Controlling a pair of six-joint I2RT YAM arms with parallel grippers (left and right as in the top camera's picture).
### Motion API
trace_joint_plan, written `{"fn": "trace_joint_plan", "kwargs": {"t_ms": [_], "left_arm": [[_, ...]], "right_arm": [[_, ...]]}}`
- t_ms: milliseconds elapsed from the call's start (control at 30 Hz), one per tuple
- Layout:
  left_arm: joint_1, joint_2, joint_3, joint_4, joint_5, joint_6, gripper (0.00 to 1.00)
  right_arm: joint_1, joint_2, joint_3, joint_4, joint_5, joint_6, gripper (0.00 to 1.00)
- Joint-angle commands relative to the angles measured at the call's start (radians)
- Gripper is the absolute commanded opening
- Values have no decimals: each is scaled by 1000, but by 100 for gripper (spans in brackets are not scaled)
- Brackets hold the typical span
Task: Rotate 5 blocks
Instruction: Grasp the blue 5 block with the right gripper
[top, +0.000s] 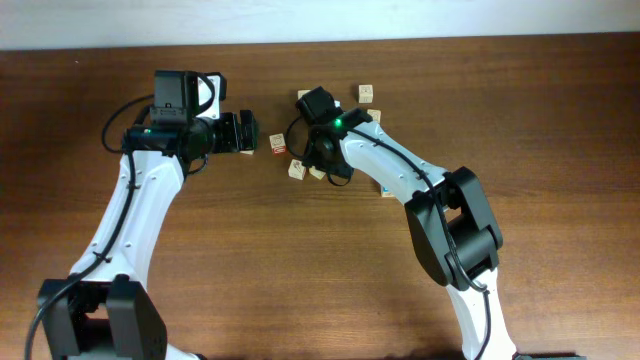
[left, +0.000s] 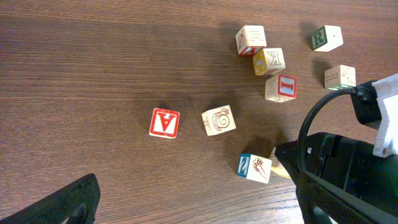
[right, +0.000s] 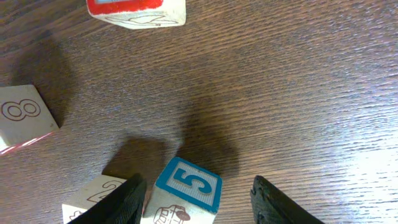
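Right end effector (right: 198, 200): jaws apart, straddling a small pale wooden cube with blue-framed "5" face (right: 188, 185). The cube is just beside the 9 o'clock finger (right: 124, 200), with a gap on the 3 o'clock side, so it's not clamped. Pale wooden "8" cube (right: 22, 114) sits at its 10 o'clock, apart. Left end effector (top: 247, 132): jaws wide apart, empty, small red-faced wooden cube (top: 277, 143) near at its 3 o'clock. Dark brown wood-grain table (top: 300, 280); pale wall strip (top: 320, 20) along the 12 o'clock edge.

A red-faced cube (left: 165, 122) with a white letter rests flat on the dark wood-grain table (left: 74, 74).
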Motion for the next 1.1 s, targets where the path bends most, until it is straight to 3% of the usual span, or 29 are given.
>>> {"fn": "trace_joint_plan", "kwargs": {"t_ms": [0,367,533,700,867,1067], "left_arm": [[-3,6,19,1,0,-10,99],[-3,6,19,1,0,-10,99],[-3,6,19,1,0,-10,99],[-3,6,19,1,0,-10,99],[-3,6,19,1,0,-10,99],[-3,6,19,1,0,-10,99]], "right_arm": [[6,15,-4,-7,-40,-38,53],[-1,14,-2,-48,-74,-326,38],[-18,14,-2,-45,-33,-475,45],[-6,15,-3,-26,-32,-483,45],[0,14,-1,-43,-23,-484,32],[-1,-26,115,-243,-10,-447,24]]}}
